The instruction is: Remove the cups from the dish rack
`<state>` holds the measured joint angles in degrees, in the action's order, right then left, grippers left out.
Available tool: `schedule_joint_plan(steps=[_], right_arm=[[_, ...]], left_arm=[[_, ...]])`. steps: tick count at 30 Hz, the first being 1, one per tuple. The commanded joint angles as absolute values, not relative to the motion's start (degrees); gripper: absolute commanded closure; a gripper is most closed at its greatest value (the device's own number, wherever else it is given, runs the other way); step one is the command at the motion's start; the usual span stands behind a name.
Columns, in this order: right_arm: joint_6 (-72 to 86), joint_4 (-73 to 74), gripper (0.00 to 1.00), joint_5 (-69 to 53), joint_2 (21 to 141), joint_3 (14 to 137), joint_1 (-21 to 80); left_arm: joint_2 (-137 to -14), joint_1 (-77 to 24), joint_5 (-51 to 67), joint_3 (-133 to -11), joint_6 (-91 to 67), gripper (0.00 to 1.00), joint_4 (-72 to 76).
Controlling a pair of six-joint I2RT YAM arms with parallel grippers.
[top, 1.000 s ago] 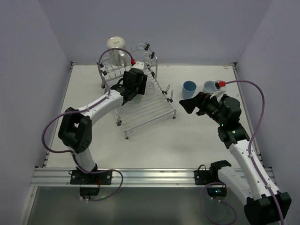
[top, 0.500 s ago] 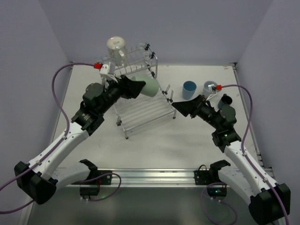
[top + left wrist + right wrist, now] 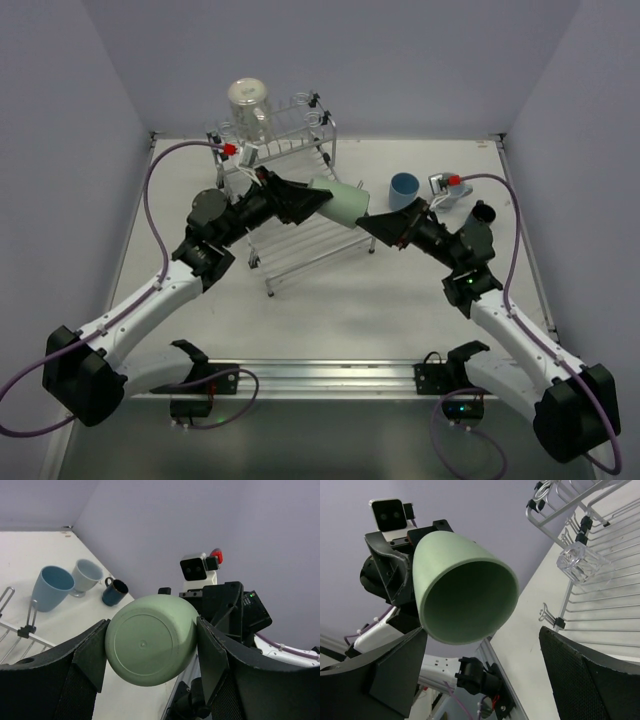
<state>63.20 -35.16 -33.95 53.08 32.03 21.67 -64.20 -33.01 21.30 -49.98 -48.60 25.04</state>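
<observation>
My left gripper point(image 3: 320, 199) is shut on the pale green tumbler point(image 3: 346, 206) and holds it on its side in the air over the right edge of the dish rack point(image 3: 300, 240). In the left wrist view its base point(image 3: 145, 642) sits between both fingers. My right gripper point(image 3: 377, 228) is open, facing the tumbler's open mouth point(image 3: 467, 600) at close range, not touching. On the table stand a light blue tumbler point(image 3: 403, 190), a pale grey mug point(image 3: 86, 576) and a dark blue mug point(image 3: 114, 591). A clear glass point(image 3: 576, 562) lies on the rack. A whitish cup point(image 3: 248, 100) sits on the rack's back.
The rack's raised back rail and wire loops point(image 3: 312, 118) stand at the far side. Walls close the table on the left, back and right. The right arm's wrist camera point(image 3: 199, 569) is just behind the held tumbler.
My left arm has carried the green tumbler off the rack bed, rightward and forward. My right gripper has moved left, close to the tumbler's mouth.
</observation>
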Motion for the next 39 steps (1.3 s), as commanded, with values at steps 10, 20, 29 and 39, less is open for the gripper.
schedule_joint_plan(steps=[10, 20, 29, 39], right_arm=[[66.01, -44.39, 0.74, -36.21, 55.99, 36.65, 23.47], [37.96, -0.77, 1.0, -23.42, 53.34, 54.37, 23.29], [11.53, 42.35, 1.0, -1.07, 76.45, 93.14, 21.27], [3.96, 61.76, 1.0, 8.87, 100.0, 122.48, 18.02]], left_arm=[[-66.97, -36.65, 22.33, -49.66, -49.4, 0.68, 32.34], [-62.68, -36.91, 12.17, -58.5, -37.2, 0.0, 7.21], [-51.78, -36.83, -4.12, -61.8, -19.69, 0.0, -22.32], [-46.76, -36.91, -8.52, -53.88, -16.61, 0.0, -21.45]])
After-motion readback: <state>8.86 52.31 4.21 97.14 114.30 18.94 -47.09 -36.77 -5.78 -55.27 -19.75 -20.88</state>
